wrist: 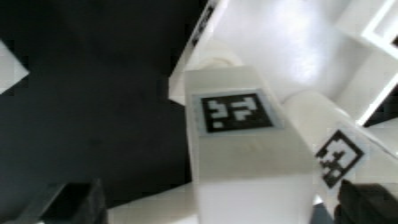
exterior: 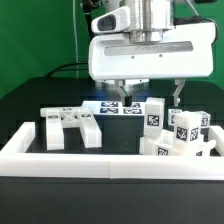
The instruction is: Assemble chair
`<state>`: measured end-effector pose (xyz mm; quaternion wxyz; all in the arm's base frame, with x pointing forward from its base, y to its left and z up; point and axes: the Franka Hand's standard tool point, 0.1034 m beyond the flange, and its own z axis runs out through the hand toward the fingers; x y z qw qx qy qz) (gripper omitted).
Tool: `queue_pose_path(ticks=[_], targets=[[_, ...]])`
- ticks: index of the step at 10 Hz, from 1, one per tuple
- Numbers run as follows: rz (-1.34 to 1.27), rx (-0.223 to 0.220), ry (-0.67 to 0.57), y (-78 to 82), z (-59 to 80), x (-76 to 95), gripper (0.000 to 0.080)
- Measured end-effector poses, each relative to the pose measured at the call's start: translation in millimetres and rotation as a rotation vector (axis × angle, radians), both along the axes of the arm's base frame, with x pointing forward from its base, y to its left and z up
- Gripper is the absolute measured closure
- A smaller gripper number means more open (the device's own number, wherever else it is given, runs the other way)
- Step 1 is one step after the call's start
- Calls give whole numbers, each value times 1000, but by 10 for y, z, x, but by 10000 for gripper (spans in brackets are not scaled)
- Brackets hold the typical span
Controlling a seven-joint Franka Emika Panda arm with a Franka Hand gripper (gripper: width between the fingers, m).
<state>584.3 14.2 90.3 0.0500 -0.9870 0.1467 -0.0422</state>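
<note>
Gripper jaws wide apart over chair legs. Exterior view alone shows X-braced frame; wrist view, one tagged leg close.

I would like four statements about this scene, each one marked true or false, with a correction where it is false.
1. The pincer is open and holds nothing. True.
2. The X-braced frame lies at the exterior view's right. False: it lies at the exterior view's left.
3. The tagged white blocks are grouped at the exterior view's right. True.
4. All parts are already joined together. False: the X-braced frame and the tagged white blocks lie apart.
</note>
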Motion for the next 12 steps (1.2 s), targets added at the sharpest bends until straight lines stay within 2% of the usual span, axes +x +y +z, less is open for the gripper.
queue_pose_path(ticks=[1, 2, 5, 7, 11, 12], targets=[[15, 36, 106, 10, -16, -45, 150], [11, 22, 76, -18, -23, 41, 150], [13, 21, 80, -16, -41, 27, 181], [12, 21, 80, -18, -42, 26, 513], [-16, 23, 83, -24, -43, 26, 511], [-166, 29, 88, -27, -44, 33, 511]])
